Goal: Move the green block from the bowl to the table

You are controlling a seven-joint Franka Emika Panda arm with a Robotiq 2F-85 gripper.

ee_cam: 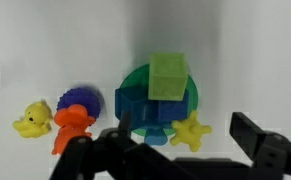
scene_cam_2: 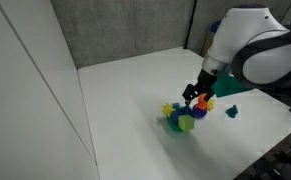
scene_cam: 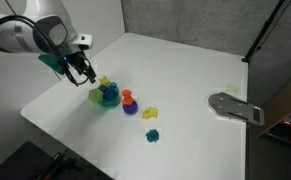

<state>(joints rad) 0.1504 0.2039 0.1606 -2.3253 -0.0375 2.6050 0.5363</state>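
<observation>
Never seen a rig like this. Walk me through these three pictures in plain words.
This is a white robot arm with a two-fingered hand at its end. Two pictures come from cameras standing outside it, at different places; the third comes from a camera on the wrist, looking past the dark fingers. On the white table stands a small green bowl with blue contents, and a light green block rests on top of them. Around it lie a red-and-purple toy, a yellow star, a yellow piece, a teal piece and, farther off, a grey object. The hand is open near the bowl and holds nothing.
</observation>
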